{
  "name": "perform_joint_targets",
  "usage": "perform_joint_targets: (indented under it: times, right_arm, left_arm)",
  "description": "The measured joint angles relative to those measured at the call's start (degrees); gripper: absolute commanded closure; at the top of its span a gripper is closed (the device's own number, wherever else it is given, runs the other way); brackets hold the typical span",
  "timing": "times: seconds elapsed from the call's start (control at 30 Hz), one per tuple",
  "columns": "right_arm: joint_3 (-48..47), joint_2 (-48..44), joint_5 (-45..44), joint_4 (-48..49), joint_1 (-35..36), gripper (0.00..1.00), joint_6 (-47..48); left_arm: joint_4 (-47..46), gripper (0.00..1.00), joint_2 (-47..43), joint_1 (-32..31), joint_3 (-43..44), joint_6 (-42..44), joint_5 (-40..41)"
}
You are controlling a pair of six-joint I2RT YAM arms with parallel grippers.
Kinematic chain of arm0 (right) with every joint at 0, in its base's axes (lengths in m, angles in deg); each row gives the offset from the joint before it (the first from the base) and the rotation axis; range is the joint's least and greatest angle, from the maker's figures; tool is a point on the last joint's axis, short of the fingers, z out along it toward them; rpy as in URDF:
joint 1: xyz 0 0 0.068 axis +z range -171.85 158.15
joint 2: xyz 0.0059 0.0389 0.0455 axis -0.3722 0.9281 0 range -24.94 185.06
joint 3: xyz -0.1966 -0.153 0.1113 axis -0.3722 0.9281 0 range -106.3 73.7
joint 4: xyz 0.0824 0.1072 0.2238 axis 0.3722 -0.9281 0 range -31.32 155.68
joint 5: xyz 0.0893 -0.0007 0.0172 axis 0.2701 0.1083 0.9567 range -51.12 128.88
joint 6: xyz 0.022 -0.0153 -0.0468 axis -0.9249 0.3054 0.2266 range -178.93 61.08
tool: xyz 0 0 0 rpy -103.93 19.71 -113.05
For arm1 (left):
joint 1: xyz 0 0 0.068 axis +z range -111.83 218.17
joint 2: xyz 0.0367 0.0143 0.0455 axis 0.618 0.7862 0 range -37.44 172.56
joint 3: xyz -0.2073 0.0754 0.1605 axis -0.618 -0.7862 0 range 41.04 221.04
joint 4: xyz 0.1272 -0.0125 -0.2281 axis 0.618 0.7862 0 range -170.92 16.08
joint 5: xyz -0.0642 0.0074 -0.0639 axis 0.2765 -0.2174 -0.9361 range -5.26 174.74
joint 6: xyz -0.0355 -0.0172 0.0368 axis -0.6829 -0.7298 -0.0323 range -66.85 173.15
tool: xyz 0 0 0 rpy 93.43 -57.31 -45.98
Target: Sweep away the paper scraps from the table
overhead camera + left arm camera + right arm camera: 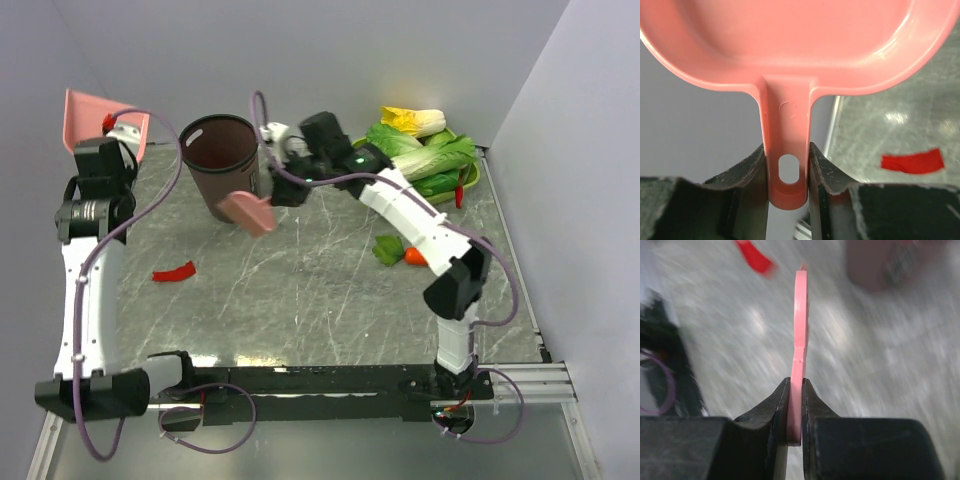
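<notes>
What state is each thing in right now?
dustpan: held by its handle, lifted.
left gripper: shut on the dustpan.
pink paddle: clamped at one end.
right gripper: shut on the pink paddle.
bin: upright, open.
red scrap: lying on the table, unswept.

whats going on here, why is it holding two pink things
The robot is sweeping paper off the table. The left gripper is shut on the handle of a pink dustpan, held at the far left by the wall. The right gripper is clamped on a flat pink sweeper, held beside the brown bin. One red paper scrap lies on the table near the left arm, not yet swept up.
</notes>
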Motion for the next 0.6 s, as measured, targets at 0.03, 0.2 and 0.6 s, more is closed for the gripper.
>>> perform_joint_targets:
  times: [0.03,0.2,0.6]
  right_arm:
    - [-4.0,2.2,1.7,0.9,1.7,1.00,-0.9]
    - [-14.0,10.4,7.1,6.0,6.7,1.00,-7.8]
    - [-17.1,26.7,5.7,28.2,9.9,1.00,-31.7]
  left_arm:
    - [0.9,0.99,-1.4,0.7,-1.2,-1.7,-0.2]
    - [6.0,0.99,-5.5,1.6,-4.6,-7.9,-2.3]
    - [11.1,0.99,-10.1,6.2,-5.6,-13.4,-5.6]
